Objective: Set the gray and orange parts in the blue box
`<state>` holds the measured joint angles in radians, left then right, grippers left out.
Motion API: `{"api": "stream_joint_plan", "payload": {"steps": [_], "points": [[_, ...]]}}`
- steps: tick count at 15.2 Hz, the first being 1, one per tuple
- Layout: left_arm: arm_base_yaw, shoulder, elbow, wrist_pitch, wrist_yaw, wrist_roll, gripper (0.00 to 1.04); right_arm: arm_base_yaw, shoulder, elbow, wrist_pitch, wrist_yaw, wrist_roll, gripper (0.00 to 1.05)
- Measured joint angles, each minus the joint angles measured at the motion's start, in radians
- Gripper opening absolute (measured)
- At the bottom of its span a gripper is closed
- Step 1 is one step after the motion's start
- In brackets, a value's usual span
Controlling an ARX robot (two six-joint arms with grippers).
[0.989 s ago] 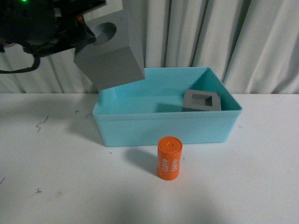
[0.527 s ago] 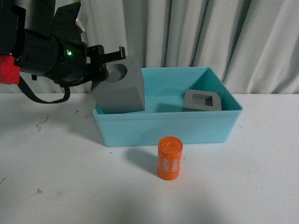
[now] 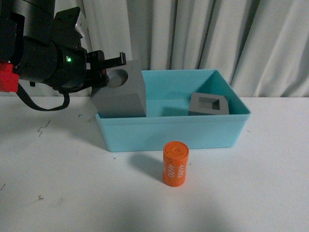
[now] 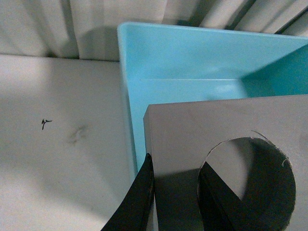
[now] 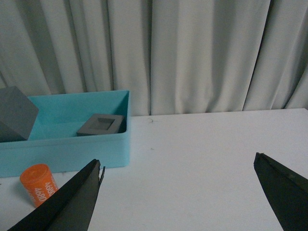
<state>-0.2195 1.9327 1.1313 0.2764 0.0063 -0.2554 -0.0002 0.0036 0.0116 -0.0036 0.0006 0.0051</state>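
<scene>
Front view first. Shows the left gripper [image 3: 114,67] up at the left end of the blue box [image 3: 169,133], pinching the gray cube with the round recess [image 3: 123,99]. Hangs slightly tilted there, recess toward the gripper, lower part hidden behind the box's front wall and so apparently inside the left end. Cannot tell whether touching the box floor.

Confirms the grip from the left wrist view: one finger [image 4: 139,202] outside the cube's wall, the other down in the round recess, wall clamped between.

Lies flat at the right end of the box: the gray cube with the square recess [image 3: 208,104], recess up.

Stands upright on the white table [image 3: 72,188], just in front of the box's front wall and not touching it: the orange cylinder [image 3: 175,163], white "4680" lettering on its side.

Shows, from the right wrist view, the right gripper [image 5: 178,192] spread wide and holding nothing, above the table, well apart from the box.

Hangs behind everything: a pale curtain [image 3: 217,38].
</scene>
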Motion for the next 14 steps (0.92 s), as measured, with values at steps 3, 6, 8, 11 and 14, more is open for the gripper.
{"api": "stream_joint_plan", "payload": {"steps": [3, 6, 8, 11, 14], "points": [[0.001, 0.000, -0.012, 0.002, -0.003, 0.000, 0.21, 0.000, 0.000, 0.000, 0.000, 0.000, 0.000, 0.98], [0.014, -0.013, -0.064, 0.010, -0.003, -0.009, 0.52, 0.000, 0.000, 0.000, 0.000, 0.000, 0.000, 0.98], [0.211, -0.673, -0.531, -0.194, 0.169, -0.209, 0.98, 0.000, 0.000, 0.000, 0.000, 0.000, 0.000, 0.98], [0.713, -1.536, -0.829, -0.766, 0.380, -0.177, 0.98, 0.000, 0.000, 0.000, 0.000, 0.000, 0.000, 0.98], [0.720, -1.549, -0.851, -0.688, 0.410, -0.139, 0.96, 0.000, 0.000, 0.000, 0.000, 0.000, 0.000, 0.98]]}}
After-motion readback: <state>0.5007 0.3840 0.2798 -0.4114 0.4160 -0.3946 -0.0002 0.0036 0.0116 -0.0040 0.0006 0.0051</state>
